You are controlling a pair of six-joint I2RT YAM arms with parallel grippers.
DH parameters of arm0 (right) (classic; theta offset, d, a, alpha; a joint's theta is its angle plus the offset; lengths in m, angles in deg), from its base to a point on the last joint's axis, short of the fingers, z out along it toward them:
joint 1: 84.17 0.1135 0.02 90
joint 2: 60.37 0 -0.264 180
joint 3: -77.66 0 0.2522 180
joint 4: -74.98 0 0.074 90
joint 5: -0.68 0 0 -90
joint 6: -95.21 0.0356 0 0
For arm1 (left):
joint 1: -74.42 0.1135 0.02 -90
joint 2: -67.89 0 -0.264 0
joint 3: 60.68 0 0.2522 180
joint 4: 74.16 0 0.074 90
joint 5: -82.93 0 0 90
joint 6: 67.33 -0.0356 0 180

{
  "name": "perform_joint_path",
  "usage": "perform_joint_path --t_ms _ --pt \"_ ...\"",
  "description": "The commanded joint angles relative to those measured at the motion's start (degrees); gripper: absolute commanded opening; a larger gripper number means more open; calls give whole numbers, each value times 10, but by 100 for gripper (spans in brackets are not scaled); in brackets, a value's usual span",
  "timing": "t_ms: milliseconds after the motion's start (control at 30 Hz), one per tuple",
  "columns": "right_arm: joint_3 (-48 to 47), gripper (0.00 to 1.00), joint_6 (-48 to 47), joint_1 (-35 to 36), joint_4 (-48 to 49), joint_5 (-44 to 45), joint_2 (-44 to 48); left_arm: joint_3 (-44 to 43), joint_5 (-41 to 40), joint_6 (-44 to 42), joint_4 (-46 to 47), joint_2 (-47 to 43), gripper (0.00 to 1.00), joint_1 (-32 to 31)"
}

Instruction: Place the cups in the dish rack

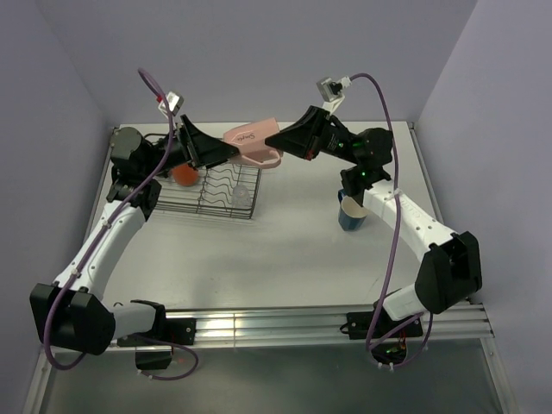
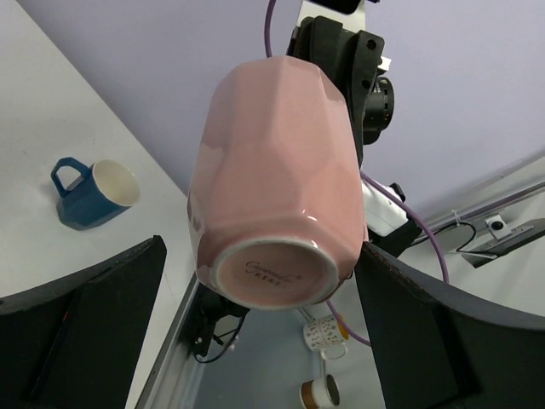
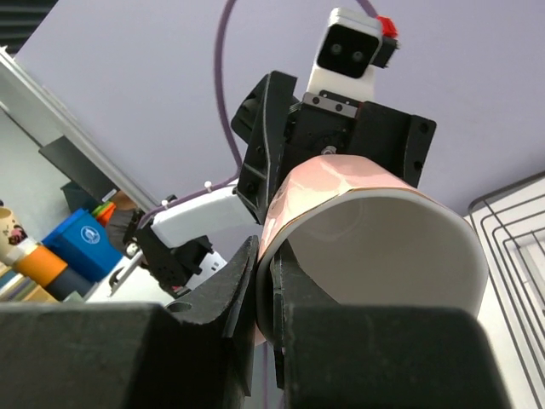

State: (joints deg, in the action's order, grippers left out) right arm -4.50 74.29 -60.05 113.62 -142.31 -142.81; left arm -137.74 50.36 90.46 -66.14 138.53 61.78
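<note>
With the pink mug (image 1: 253,141) in the air high above the table, its rim pinched by the right claw (image 3: 266,290), the left claw (image 2: 260,264), spread open around its base, should close squarely before the right claw releases.

Stamped mark on pink cup (image 2: 272,179) base, unreadable, dark script on its side, illegible

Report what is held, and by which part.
The pink cup, pinched at its rim by the right tool; the left tool brackets its base, apparently not clamped.
</note>
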Motion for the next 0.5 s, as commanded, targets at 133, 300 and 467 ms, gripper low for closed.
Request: perform_joint_path --t_ms 133,300,467 --pt "-4 0 -42 15 108 22 28 3 10 93 105 9 99 -4" --pt "-2 0 -100 29 68 29 46 6 8 131 136 15 99 -7" --pt "-9 0 -171 55 8 33 54 16 5 175 181 23 99 -11"
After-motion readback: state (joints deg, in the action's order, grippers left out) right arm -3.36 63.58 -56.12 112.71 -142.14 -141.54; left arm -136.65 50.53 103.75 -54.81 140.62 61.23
